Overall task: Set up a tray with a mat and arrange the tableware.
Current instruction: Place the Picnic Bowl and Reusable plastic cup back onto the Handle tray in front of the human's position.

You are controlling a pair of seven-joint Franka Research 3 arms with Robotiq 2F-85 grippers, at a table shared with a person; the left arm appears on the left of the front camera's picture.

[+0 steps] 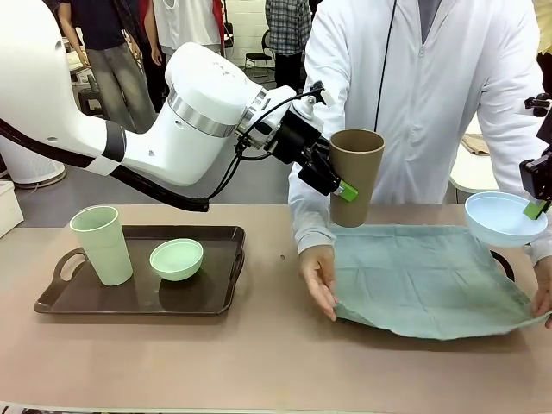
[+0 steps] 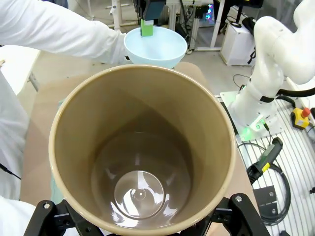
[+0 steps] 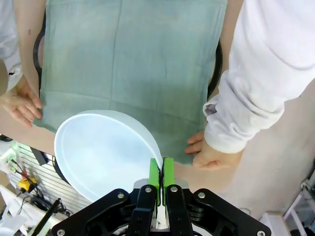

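Observation:
My left gripper (image 1: 348, 187) is shut on the brown cup (image 1: 356, 177) and holds it upright in the air over the left rear of the mat (image 1: 423, 280). From the left wrist I look straight down into the brown cup (image 2: 142, 152). My right gripper (image 3: 161, 175) is shut on the rim of the light blue bowl (image 3: 103, 152), held above the mat's (image 3: 130, 59) right edge; it is also the light blue bowl (image 1: 503, 217) in the front view. The grey-green mat lies over a dark tray (image 3: 217, 64). A pale green cup (image 1: 102, 244) and a mint green bowl (image 1: 177, 259) stand on another dark tray (image 1: 138, 302) at the left.
A person in a white coat stands at the far side, with one hand (image 1: 319, 278) on the mat's left edge and the other hand (image 1: 543, 291) at its right corner. Bare tabletop lies between the two trays and along the front edge.

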